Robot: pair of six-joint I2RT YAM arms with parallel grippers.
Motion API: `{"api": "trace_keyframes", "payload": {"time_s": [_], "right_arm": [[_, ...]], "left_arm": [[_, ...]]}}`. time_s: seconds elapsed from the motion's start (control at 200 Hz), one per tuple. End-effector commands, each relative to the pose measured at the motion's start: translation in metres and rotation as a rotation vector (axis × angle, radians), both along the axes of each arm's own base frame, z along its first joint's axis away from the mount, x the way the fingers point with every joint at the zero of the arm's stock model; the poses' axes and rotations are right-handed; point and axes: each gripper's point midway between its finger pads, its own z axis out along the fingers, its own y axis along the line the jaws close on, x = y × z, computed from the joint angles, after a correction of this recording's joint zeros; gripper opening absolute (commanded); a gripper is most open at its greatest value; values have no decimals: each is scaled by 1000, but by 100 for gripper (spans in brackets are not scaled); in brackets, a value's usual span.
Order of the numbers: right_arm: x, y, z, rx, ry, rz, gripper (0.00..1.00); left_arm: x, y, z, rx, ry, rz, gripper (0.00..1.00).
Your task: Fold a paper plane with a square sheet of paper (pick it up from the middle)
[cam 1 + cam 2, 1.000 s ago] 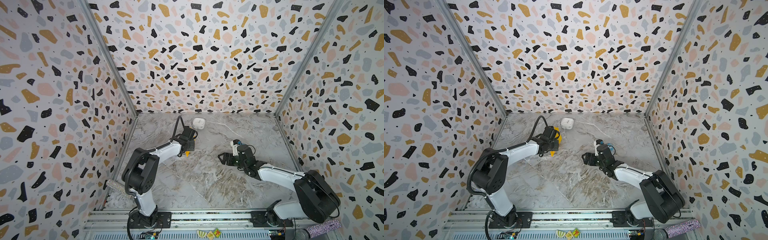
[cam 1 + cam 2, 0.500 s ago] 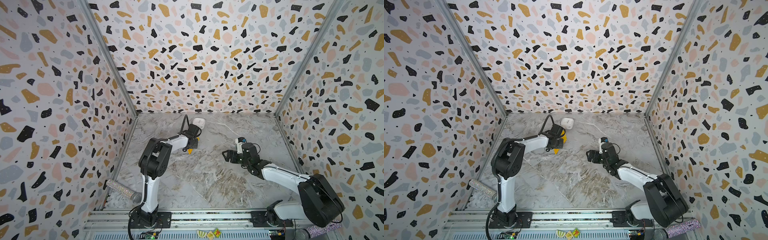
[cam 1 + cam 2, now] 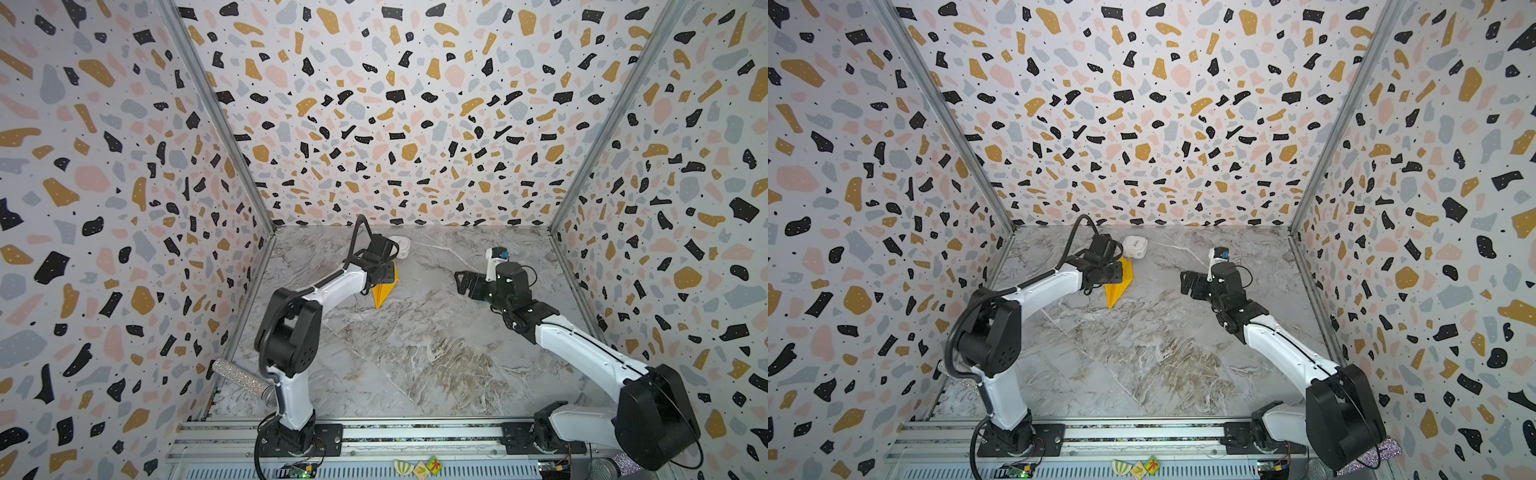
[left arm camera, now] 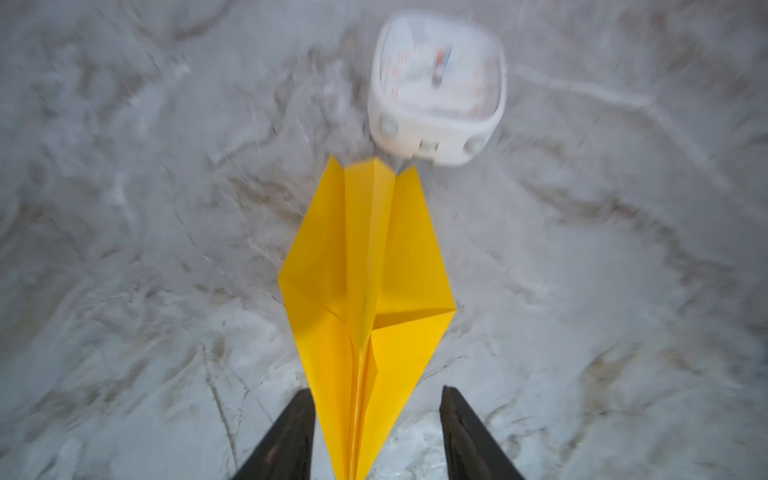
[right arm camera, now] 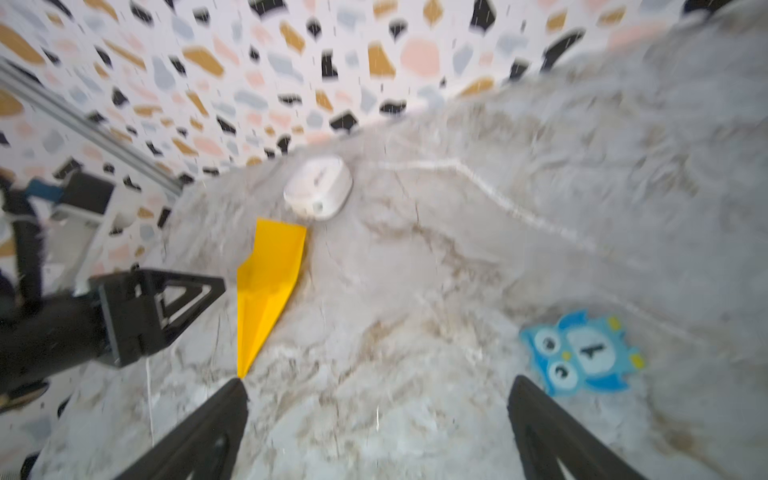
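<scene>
Terrazzo-patterned walls [image 3: 374, 104] close your marble-look tabletop [image 3: 415, 353] on three sides, and a metal rail [image 3: 415, 432] runs along the front. Your paper plane [image 4: 365, 270] lies toward the back left, with its nose pointing to the front. Its tail is just beside a white rounded dial box [image 4: 436, 91], but you cannot tell whether they touch.

Your left gripper [image 4: 376, 390] stands part-way open astride the plane's nose, one finger on either side of the centre ridge, clamping nothing. Your right gripper [image 5: 378, 382] is spread wide and empty. It sits right of the middle, well apart from the plane and aimed toward it.

A flat blue owl-shaped piece [image 5: 582, 353] lies near one right finger; only the right wrist view shows it. The box and the back wall hem in the plane's tail, and the left wall stands near your left arm.

Broad marble spreads between the two arms and on to the rail. You have one plane, one white box, one owl piece, two glitter-covered cylinders [image 3: 241, 376] by the arm bases, and three small picture tiles [image 3: 419, 467] on the front rail.
</scene>
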Motion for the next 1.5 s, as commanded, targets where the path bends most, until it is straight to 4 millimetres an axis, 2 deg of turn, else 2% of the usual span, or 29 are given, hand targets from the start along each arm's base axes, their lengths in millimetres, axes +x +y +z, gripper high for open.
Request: {"api": "trace_keyframes", "payload": {"time_s": [0.0, 0.09, 0.185, 0.23, 0.32, 0.496, 0.596, 0.701, 0.776, 0.851, 0.926, 1.031, 1.282, 1.427, 1.497], "right_arm": [[9, -34, 52, -77, -138, -137, 99], [13, -64, 74, -133, -234, -253, 99], [15, -94, 80, -212, -348, -346, 99], [15, -109, 71, -217, -365, -385, 99], [11, -130, 47, -220, -391, -420, 99], [0, -159, -29, -394, -289, -441, 99], [-13, -173, -65, -429, -242, -463, 99], [-23, -176, -81, -437, -270, -443, 99], [-25, -169, -83, -450, -314, -394, 99], [-23, -158, -77, -449, -377, -310, 99], [-21, -155, -78, -417, -384, -258, 99], [-22, -153, -82, -382, -401, -209, 99], [-17, -149, -94, -370, -387, -162, 99], [-12, -140, -103, -394, -368, -107, 99], [-9, -134, -102, -408, -387, -105, 99]], "left_arm": [[7, 42, 54, -36, -139, 125, 58], [1, 86, 72, -40, -229, 239, 71], [-18, 142, 81, -3, -361, 403, 87], [-31, 168, 81, 22, -424, 491, 94], [-62, 210, 68, 80, -517, 628, 99], [-120, 250, 55, 225, -665, 741, 100], [-135, 256, 48, 281, -710, 702, 100], [-138, 254, 39, 309, -738, 622, 100], [-135, 247, 34, 309, -770, 530, 100], [-130, 241, 30, 324, -780, 468, 100], [-125, 237, 28, 316, -794, 428, 100], [-115, 234, 15, 311, -764, 388, 100], [-108, 235, -7, 327, -730, 383, 100], [-101, 233, -10, 326, -708, 358, 100], [-101, 236, -11, 327, -703, 379, 100]]}}
